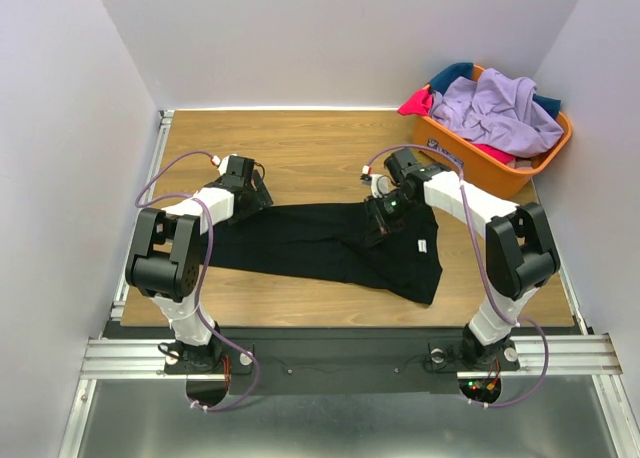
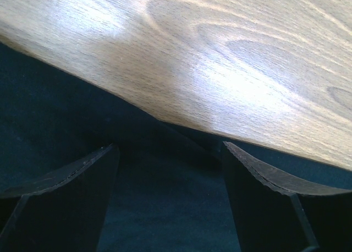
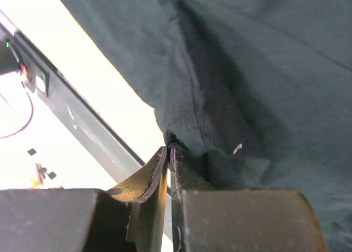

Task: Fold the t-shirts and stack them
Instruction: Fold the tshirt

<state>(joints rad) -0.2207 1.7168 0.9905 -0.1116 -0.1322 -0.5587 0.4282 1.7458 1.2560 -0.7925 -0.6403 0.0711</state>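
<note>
Right gripper [image 3: 169,153] is pinched shut on a hem of the black t-shirt [image 1: 320,243] lying on the table [image 1: 300,148]; left gripper [image 2: 170,147] sits wide open over its other end. First fold's already done imo, so the left needs to grab before any lifting.

Table [image 1: 320,143] is wood, clear grain with a bit of satin shine where the light hits, and the black t-shirt [image 1: 320,243] is soft matt cloth with a stitched hem. Basket [image 1: 500,168] looks like smooth orange plastic, the lavender shirt [image 1: 500,108] is soft cloth, and the front rail [image 1: 130,356] is brushed metal. The fingers [image 2: 71,197] of the left gripper [image 2: 170,146] are matt black with roughish edges.
</note>
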